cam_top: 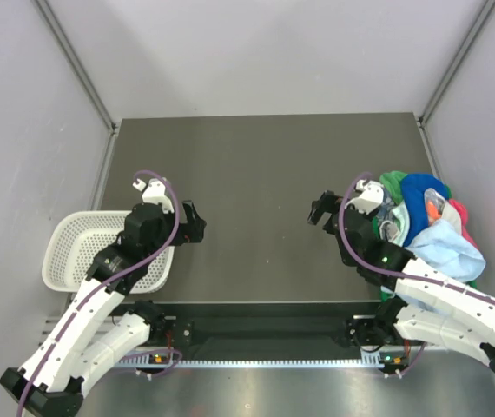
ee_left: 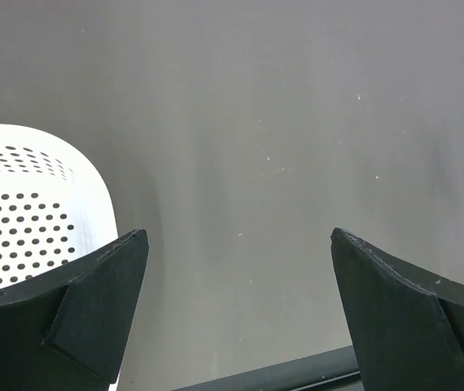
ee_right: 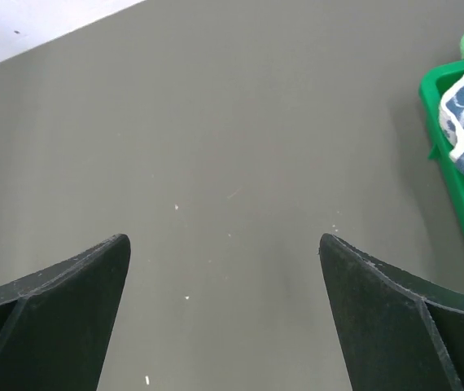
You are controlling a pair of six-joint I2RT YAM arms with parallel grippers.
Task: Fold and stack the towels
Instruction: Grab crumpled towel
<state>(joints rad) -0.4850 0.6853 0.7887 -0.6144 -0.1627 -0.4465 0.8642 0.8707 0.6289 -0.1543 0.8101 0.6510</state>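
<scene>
Jaws spread wide on left gripper (ee_left: 240, 236) and right gripper (ee_right: 224, 238); towels (cam_top: 443, 243) fill green tray (ee_right: 453, 179)

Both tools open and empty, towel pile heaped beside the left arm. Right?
No. The towel pile is heaped beside the right arm, not the left; the top external view shows it. The left tool and right tool are open and empty, as stated.
</scene>
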